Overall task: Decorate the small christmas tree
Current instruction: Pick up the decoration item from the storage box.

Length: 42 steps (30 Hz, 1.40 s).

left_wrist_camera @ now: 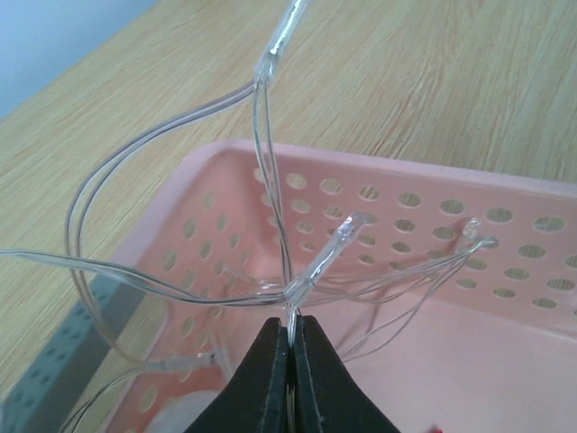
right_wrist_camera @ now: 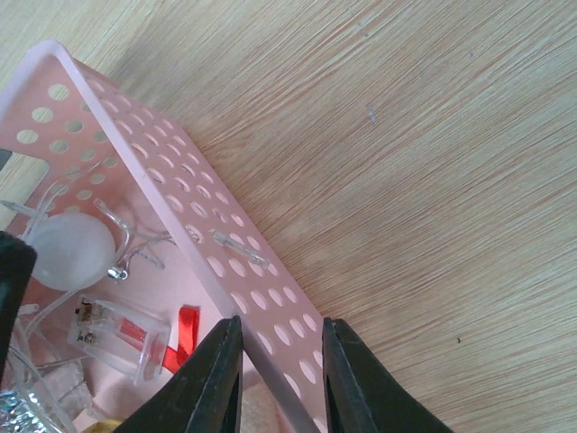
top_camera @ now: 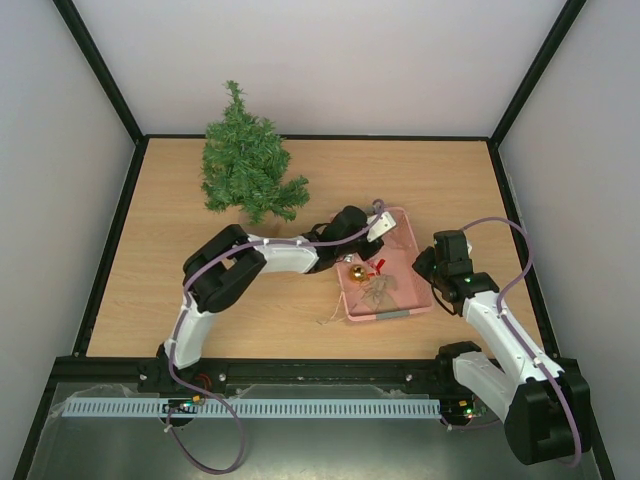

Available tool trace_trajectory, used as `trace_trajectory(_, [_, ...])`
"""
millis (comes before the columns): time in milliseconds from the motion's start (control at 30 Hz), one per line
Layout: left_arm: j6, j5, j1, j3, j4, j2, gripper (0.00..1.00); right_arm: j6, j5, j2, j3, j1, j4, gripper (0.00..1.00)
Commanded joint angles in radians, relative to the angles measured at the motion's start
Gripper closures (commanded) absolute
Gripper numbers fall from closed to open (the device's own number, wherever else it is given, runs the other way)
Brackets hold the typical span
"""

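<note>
Left wrist – L tool [left_wrist_camera: 289, 327] pinches clear wire [left_wrist_camera: 335, 245] | R tool [right_wrist_camera: 282, 328] straddles perforated pink basket [right_wrist_camera: 180, 194] – grip unclear

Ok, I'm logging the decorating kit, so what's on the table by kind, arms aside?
Christmas tree: 1
Pink basket: 1
Light string: 1
Baubles, gold bauble and white bauble: 2
Clear battery box: 1
Red ribbon: 1
Tan burlap decoration: 1
Total: at least 8

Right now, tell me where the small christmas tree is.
Top view: the small christmas tree stands toward the back, left of centre on the table, left of the pink basket.
</note>
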Motion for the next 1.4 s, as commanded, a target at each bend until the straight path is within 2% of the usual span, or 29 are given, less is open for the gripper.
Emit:
trace_trajectory(0, [0.014,-0.043,0.016,-0.046,0.041,-0.077,0.98,0.005,0.060,0.009,0.005,-0.001,-0.046,0.77])
trace_trajectory(267, [-0.046,0.006,0.018,-0.096,0.004,-0.222,0.98,0.019,0.034,0.002,0.005,-0.001,-0.029,0.78])
trace_trajectory(433, [-0.118,0.097,0.015,-0.133,-0.046,-0.345,0.98,0.026,0.032,-0.005,0.004,-0.002,-0.016,0.79])
trace_trajectory(633, [-0.167,0.210,0.008,-0.158,-0.152,-0.506,0.98,0.044,0.010,0.006,-0.025,-0.002,0.021,0.80])
trace_trajectory(833, [-0.225,0.237,0.008,-0.167,-0.283,-0.652,0.98,0.045,0.016,0.007,-0.020,-0.002,0.030,0.81])
trace_trajectory(1100, [-0.328,0.313,0.007,-0.352,-0.375,-0.834,0.97,0.044,0.022,0.003,-0.017,-0.001,0.032,0.82])
trace_trajectory(1367, [-0.373,0.309,0.008,-0.418,-0.479,-0.977,0.98,0.033,0.020,0.014,-0.017,-0.001,0.051,0.82])
